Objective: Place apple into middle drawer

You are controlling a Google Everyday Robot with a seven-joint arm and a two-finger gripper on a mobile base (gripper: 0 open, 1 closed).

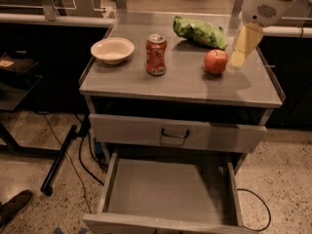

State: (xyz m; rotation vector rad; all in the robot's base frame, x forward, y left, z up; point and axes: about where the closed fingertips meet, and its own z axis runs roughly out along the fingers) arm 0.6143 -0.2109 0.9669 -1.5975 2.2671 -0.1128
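Note:
The red-orange apple [215,61] sits on the grey cabinet top [185,84], right of centre. My gripper [238,61] hangs just right of the apple; I cannot tell whether they touch. It holds nothing that I can see. The middle drawer [165,189] is pulled open below, with a bare grey floor and low side walls. Above it is a closed drawer front [146,130] with a dark loop handle.
A red soda can [156,55] stands left of the apple, with a white bowl [112,49] further left. A green bag [199,32] lies behind the apple. A black pole [58,160], cables and a shoe [14,206] are on the floor to the left.

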